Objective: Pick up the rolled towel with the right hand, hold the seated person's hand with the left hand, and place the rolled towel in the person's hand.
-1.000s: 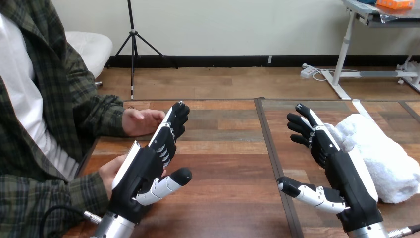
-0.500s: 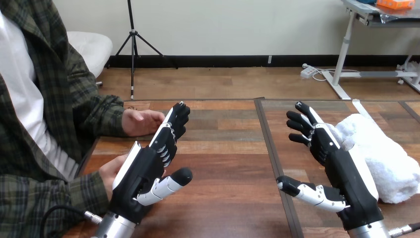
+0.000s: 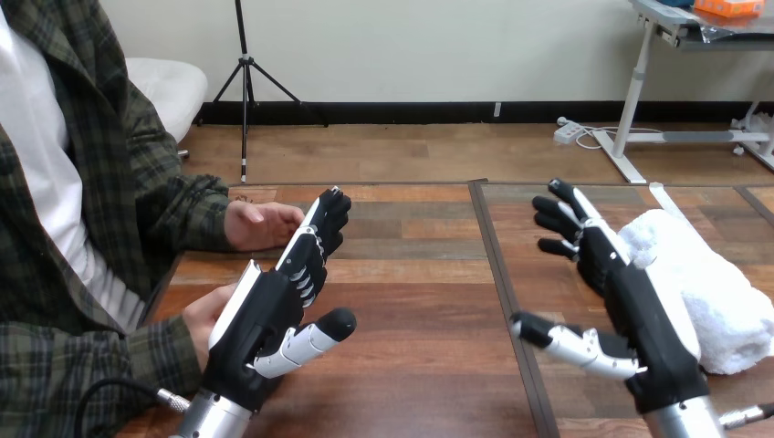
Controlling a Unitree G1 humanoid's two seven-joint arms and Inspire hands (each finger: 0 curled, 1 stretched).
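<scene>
White rolled towel (image 3: 707,292) lies beside the open right hand (image 3: 639,315).

I am counting one rolled towel (image 3: 703,283) lying on the one desk (image 3: 411,274). I am holding two hands of my own over it: my left hand (image 3: 265,315) and my right hand (image 3: 639,310). The person is showing two hands: the person's farther hand (image 3: 256,224) and the person's nearer hand (image 3: 203,319).
</scene>
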